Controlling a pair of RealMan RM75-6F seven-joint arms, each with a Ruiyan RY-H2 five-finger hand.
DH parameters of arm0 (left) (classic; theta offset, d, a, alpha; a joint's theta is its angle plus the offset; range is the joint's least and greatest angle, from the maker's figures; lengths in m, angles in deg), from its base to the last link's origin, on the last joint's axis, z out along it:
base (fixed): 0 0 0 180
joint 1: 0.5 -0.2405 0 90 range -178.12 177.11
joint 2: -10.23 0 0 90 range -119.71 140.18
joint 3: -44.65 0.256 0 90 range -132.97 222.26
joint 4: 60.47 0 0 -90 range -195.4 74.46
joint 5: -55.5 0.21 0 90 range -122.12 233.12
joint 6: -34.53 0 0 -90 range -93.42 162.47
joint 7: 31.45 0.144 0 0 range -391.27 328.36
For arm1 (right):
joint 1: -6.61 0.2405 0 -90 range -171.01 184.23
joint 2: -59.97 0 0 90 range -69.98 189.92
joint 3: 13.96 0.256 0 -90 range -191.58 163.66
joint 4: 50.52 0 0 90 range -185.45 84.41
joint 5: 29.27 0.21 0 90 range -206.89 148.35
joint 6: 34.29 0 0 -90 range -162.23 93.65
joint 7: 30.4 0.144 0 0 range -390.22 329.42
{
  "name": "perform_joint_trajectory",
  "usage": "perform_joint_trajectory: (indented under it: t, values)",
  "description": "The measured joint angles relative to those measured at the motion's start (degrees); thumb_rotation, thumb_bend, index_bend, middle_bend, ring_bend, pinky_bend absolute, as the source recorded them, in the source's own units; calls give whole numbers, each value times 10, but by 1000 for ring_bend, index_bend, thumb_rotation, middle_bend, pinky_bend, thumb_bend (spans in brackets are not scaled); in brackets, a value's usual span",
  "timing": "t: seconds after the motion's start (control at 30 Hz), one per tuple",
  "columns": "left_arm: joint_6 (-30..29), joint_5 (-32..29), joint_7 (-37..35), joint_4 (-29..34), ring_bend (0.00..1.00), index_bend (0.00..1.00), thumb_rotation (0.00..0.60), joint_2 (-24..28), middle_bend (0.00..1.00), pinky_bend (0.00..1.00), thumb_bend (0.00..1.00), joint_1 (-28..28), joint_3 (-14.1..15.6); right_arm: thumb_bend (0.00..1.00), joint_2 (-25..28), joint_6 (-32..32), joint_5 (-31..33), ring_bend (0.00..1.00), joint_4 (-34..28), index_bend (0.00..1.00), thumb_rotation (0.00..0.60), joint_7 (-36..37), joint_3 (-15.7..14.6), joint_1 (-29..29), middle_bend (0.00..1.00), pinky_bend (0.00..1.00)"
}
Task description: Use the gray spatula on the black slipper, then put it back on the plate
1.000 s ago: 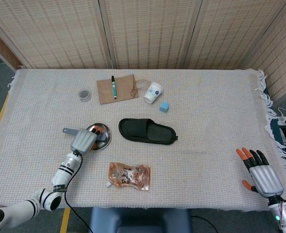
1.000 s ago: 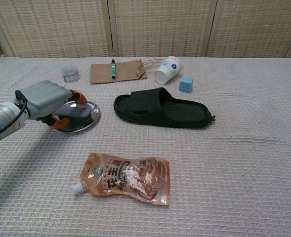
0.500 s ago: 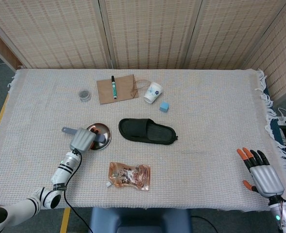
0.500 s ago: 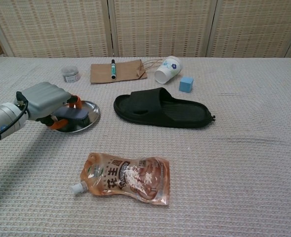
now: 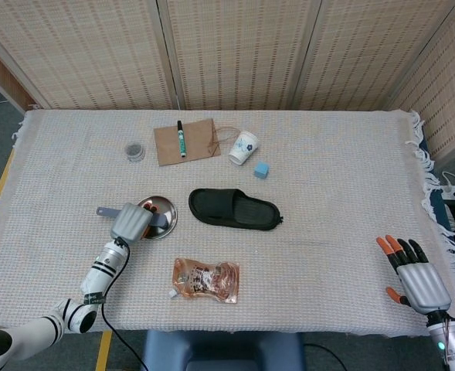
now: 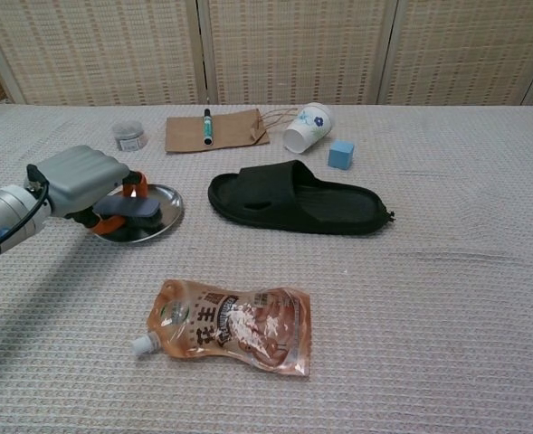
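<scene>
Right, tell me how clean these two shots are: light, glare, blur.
Head view: even, soft light, sharp all over, a faint highlight on the plate. Chest view: sharp too, with glare on the shiny pouch and a soft shadow under the left hand.

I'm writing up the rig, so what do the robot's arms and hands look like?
Both the left hand and the right hand have ribbed grey backs and orange fingertips. The left forearm is white with black bands, and a black cable trails from it.
</scene>
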Motion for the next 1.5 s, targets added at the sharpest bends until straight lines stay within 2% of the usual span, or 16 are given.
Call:
perform_joint_trajectory:
  t: [0.1,0.3,0.43,0.67,0.77,0.87,1.03,1.17,1.5]
  values:
    - [-11,4,1,6,872,512,600,3,610,1000,447,-3,2,139,-2,0,-2,0,2,0,600,1,0,1,0,0]
    - [-29,5,18,38,872,535,600,22,629,1000,465,-8,-1,142,-9,-2,-20,0,6,0,600,3,1,12,0,0]
    - [-36,-4,39,79,872,537,600,45,632,1000,468,-11,-8,203,-15,15,-42,0,10,0,600,-1,8,45,0,0]
    - [-26,-43,78,143,872,536,600,92,634,1000,480,-3,-38,236,-35,119,-57,0,9,0,600,-28,36,146,0,0]
    - [-19,-61,93,169,872,535,600,103,632,1000,479,3,-48,306,-52,174,-53,0,8,0,600,-44,53,194,0,0]
    - [-13,-75,109,192,872,533,600,110,630,1000,479,13,-57,422,-81,216,-44,0,19,0,600,-74,70,240,0,0]
    - [3,-100,125,204,872,527,600,104,624,1000,479,40,-75,505,-128,282,-20,0,48,0,600,-94,85,292,0,0]
    - [19,-125,139,207,872,527,600,97,624,1000,479,62,-87,533,-154,320,3,0,73,0,600,-110,86,319,0,0]
    - [42,-165,160,169,872,526,600,51,624,1000,478,110,-99,551,-179,346,39,0,105,0,600,-114,73,337,0,0]
